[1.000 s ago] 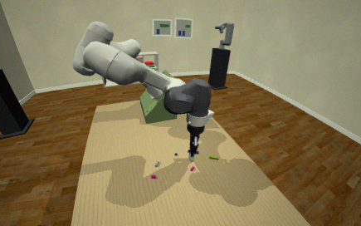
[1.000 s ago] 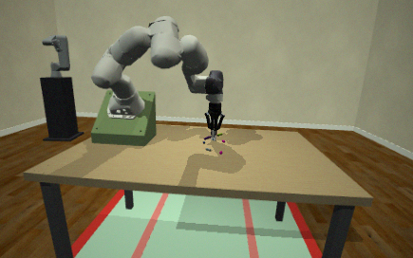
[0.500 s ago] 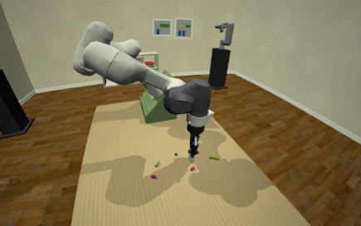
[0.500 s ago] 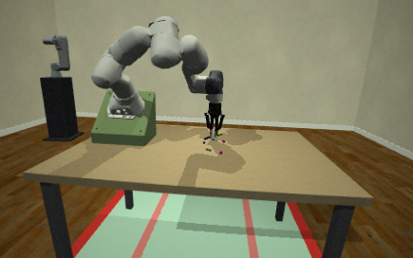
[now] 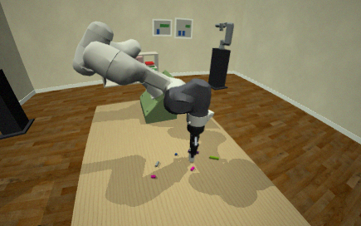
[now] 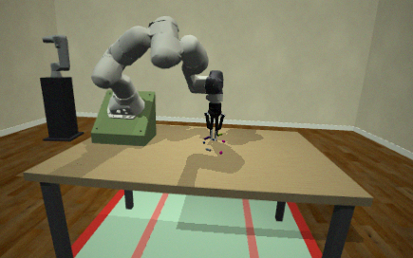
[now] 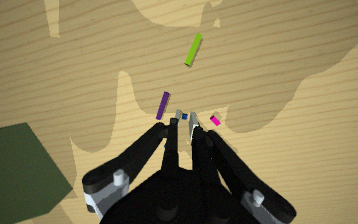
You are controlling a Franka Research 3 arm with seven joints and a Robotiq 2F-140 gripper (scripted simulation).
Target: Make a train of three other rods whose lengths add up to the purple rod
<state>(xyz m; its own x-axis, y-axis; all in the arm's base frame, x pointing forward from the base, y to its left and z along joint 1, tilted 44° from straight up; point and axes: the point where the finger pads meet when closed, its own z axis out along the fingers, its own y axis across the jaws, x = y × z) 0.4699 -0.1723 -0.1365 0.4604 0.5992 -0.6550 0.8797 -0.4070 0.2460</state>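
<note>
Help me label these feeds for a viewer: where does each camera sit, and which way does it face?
Top: high beyond the table's far end, looking down its length at the rods and toward the green base; whole arm shows.
Exterior: low, off the table's front edge, looking level across it; whole arm, base included.
Wrist: on the gripper, looking down past slightly parted jaws.
Shared: the top and wrist views both show the lime rod and purple rod.

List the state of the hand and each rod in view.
hand: slightly open, tips down at the table, gripping nothing
blue rod: between the fingertips, not gripped
purple rod: flat, loose
magenta rod: flat, loose, beside the hand
lime rod: flat, loose, apart from the others
grey rod: flat, alone
</note>
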